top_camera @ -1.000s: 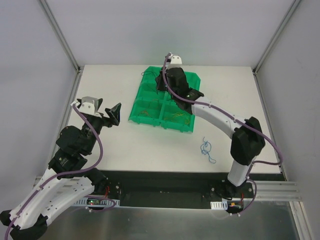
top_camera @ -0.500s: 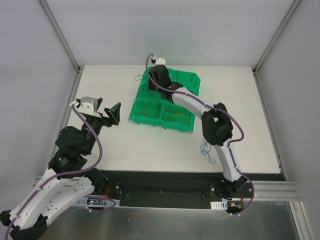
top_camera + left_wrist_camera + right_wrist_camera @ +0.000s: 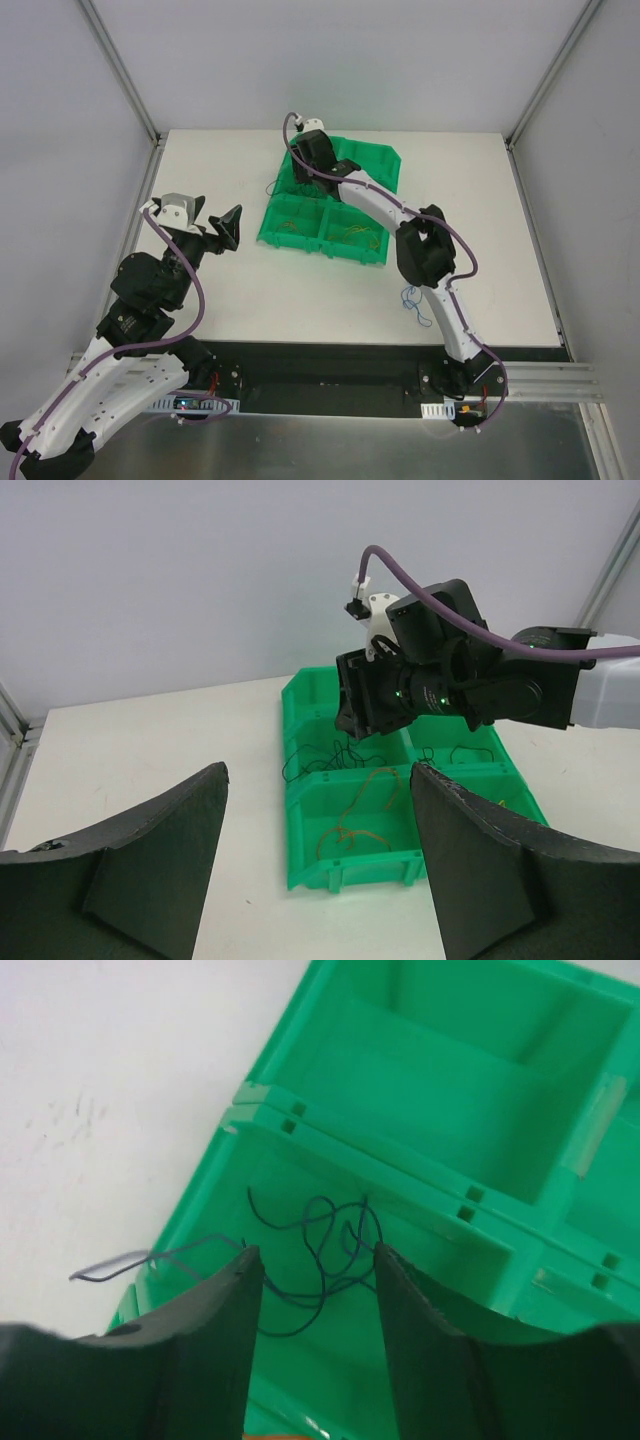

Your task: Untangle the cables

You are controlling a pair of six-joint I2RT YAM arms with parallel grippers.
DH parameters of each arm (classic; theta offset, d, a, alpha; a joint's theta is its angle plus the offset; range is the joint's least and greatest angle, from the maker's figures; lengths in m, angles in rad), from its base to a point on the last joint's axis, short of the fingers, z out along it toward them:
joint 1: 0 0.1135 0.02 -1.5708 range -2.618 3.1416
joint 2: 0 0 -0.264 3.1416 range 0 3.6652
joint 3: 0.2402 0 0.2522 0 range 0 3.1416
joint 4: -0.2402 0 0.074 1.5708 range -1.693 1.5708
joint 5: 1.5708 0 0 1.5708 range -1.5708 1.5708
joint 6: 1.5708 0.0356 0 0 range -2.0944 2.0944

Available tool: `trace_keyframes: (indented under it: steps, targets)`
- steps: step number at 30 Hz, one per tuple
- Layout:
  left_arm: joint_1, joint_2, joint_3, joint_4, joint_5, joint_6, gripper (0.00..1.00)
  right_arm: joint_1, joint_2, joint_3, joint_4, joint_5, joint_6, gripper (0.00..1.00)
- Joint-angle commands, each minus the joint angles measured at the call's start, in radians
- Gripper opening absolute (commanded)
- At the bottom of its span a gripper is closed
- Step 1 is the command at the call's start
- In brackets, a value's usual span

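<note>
A: Quick one. Where's the tray?
B: Green tray (image 3: 322, 247), mid desk (image 3: 300, 295), nearer the far edge, a bit askew. Several compartments.
A: Right pincer?
B: Right pincer (image 3: 312, 1260) is low over the tray's middle-left compartment, pointing down into it. Fingers apart, medium gap, nothing clamped.
A: Cable there?
B: Dark cable (image 3: 335, 1215), thin, looped loosely on that compartment's floor. It shows right between the two fingers in the wrist view. Can't tell if either finger touches it. One strand runs out over the tray's left wall onto the desk.
A: Left pincer?
B: Left pincer (image 3: 216, 220) is up off the desk near the left edge, spread wide, empty, facing the tray. Well apart from it.
A: Other cables?
B: Orange cable (image 3: 358, 802) in the near-left compartment, a tangled squiggle. Yellow cable (image 3: 357, 236) in the near-right compartment, too small to say more. Blue cable (image 3: 413, 297) lies loose on the desk towards the near-right corner, outside the tray, just beside the right arm.
A: Any cable touching another?
B: Blue cable lies alone. Inside the tray, each bunch sits in its own compartment as far as I can see.
</note>
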Motion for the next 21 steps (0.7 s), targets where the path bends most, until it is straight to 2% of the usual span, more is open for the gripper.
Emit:
trace_keyframes:
  steps: [1,4,7,9,14,16,19,21]
  targets:
    - [0.008,0.009,-0.005,0.042,0.013,-0.01,0.72,-0.002,-0.16,-0.031,-0.056,0.033,-0.029,0.54]
    - [0.008,0.015,-0.007,0.042,0.017,-0.011,0.73,-0.003,-0.232,-0.035,-0.134,0.048,-0.027,0.56]
    - [0.008,0.034,-0.001,0.041,0.023,-0.011,0.73,-0.003,-0.357,-0.159,-0.162,0.048,0.002,0.57]
    - [0.008,0.041,0.001,0.038,0.037,-0.016,0.74,-0.003,-0.467,-0.32,-0.141,0.031,0.056,0.57]
    - [0.008,0.069,0.013,0.023,0.082,-0.04,0.75,-0.003,-0.842,-0.935,0.017,0.049,0.174,0.57]
    - [0.007,0.08,0.022,0.012,0.105,-0.053,0.75,-0.003,-0.982,-1.123,0.028,0.108,0.233,0.61]
    - [0.007,0.083,0.025,0.007,0.138,-0.063,0.76,-0.006,-1.183,-1.36,-0.041,0.206,0.374,0.71]
    - [0.007,0.089,0.028,0.006,0.163,-0.098,0.76,-0.009,-1.295,-1.487,-0.081,0.212,0.456,0.75]
